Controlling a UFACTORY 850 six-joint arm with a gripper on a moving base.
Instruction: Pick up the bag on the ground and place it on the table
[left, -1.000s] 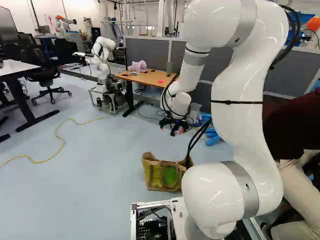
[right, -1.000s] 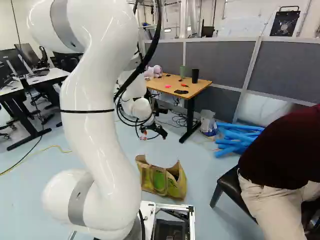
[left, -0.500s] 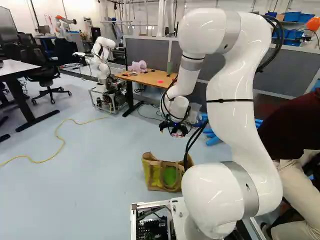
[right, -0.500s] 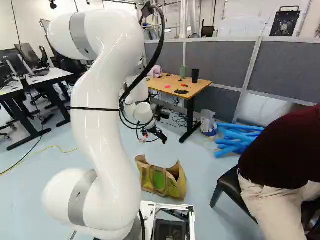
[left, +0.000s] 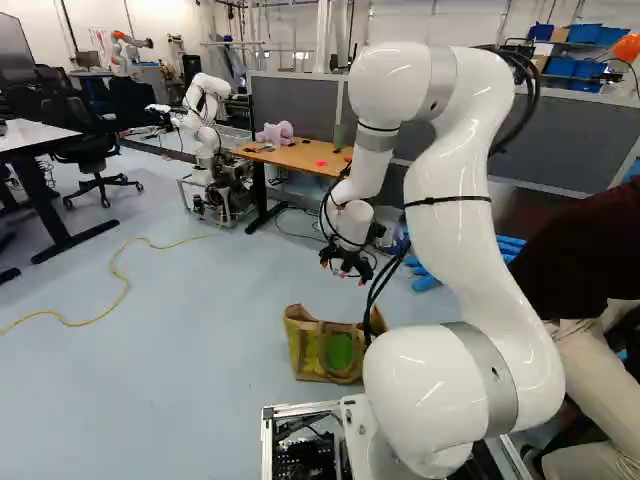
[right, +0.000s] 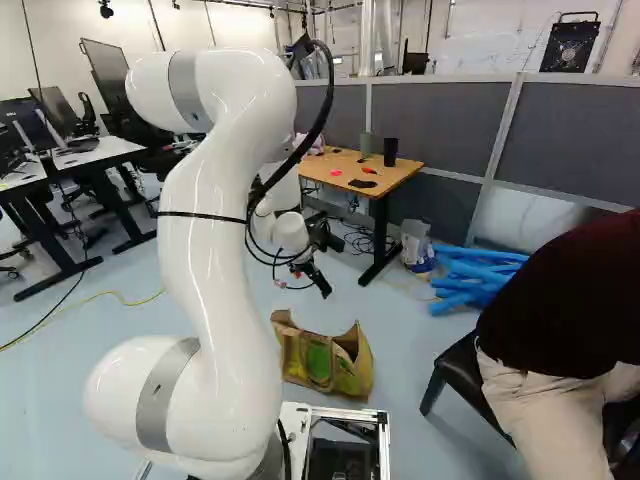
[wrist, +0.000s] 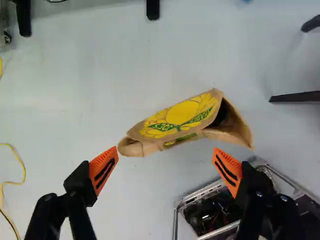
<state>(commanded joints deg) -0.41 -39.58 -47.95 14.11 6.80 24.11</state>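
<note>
Well, the jaws are spread wide, with the bag on the floor ahead of them, touching neither orange pad. Best straddle its upper rim, sink slowly, and close only once it sits between.

Glossy white arm; grey bands above and below its black strap; black cables; black hand with orange pads.
</note>
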